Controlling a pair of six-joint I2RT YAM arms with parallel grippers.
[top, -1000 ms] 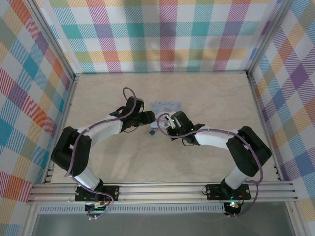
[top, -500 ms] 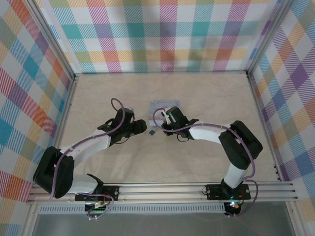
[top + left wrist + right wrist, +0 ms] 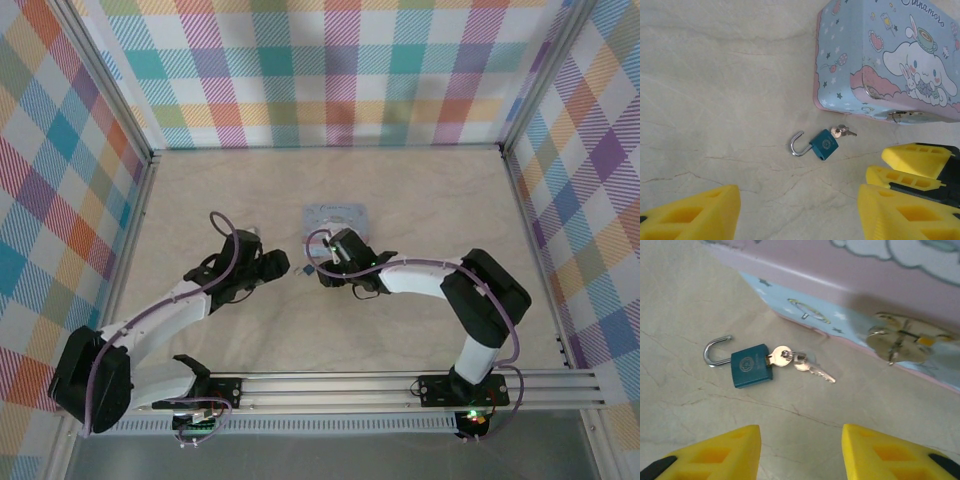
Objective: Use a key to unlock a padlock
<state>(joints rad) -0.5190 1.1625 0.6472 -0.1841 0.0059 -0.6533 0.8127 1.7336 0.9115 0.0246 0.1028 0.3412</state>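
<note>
The padlock (image 3: 824,144) is a small teal-blue body lying flat on the table, with its silver shackle (image 3: 796,145) swung open. The key (image 3: 779,356) is stuck in its keyhole, and a second key (image 3: 815,371) hangs from the same ring. The top view shows the padlock (image 3: 303,270) between the two grippers. My left gripper (image 3: 797,215) is open just short of it and holds nothing. My right gripper (image 3: 800,455) is also open and empty, a little back from the padlock (image 3: 751,372). Its yellow fingertips (image 3: 917,157) show at the right of the left wrist view.
A light-blue tin (image 3: 890,55) with a white cartoon dog lies just beyond the padlock, its metal clasp (image 3: 900,337) facing my right gripper. In the top view the tin (image 3: 336,215) sits mid-table. Checked walls (image 3: 330,70) enclose the table.
My right gripper has opened and let go of the key. Both arms have drawn slightly toward the near edge, leaving the padlock on the table with its shackle open.
</note>
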